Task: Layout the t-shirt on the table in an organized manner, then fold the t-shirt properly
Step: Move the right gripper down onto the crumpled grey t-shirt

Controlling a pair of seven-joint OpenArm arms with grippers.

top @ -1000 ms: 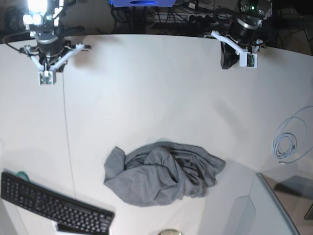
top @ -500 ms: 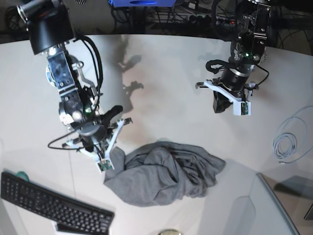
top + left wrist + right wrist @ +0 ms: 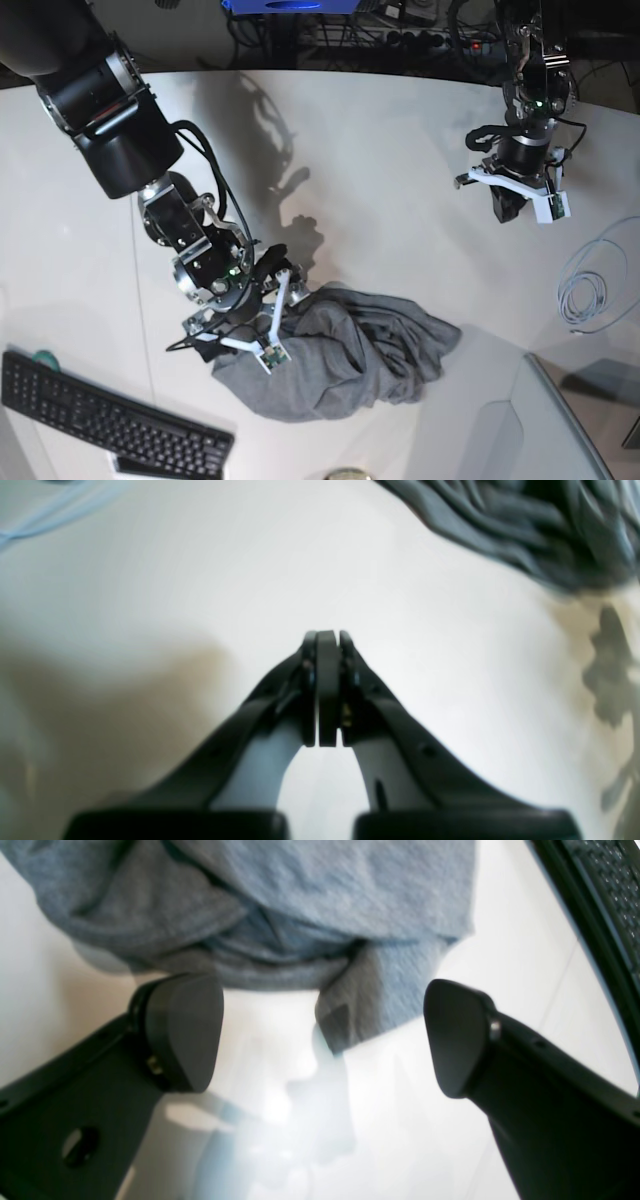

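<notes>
1. Left wrist: left hand [image 3: 327,690] clenched on nothing, over bare bench [image 3: 200,580]. T-shirt [image 3: 525,525] sits upper right of frame, well apart.
2. Right wrist: right hand [image 3: 322,1040] spread wide, holding nothing. T-shirt fills the top of frame; a loose flap hangs down between the fingers.
3. Base: crumpled t-shirt lower centre, long axis roughly left-right. Right hand at its left end, far nearer, so it likely grabs first. Left hand upper right.

Bare white smooth table [image 3: 380,150] fills the upper centre of the base view. The crumpled heather-grey t-shirt [image 3: 350,355] blocks the lower centre, a black keyboard [image 3: 100,420] the lower left, and a coiled pale cable [image 3: 590,280] the right edge.
</notes>
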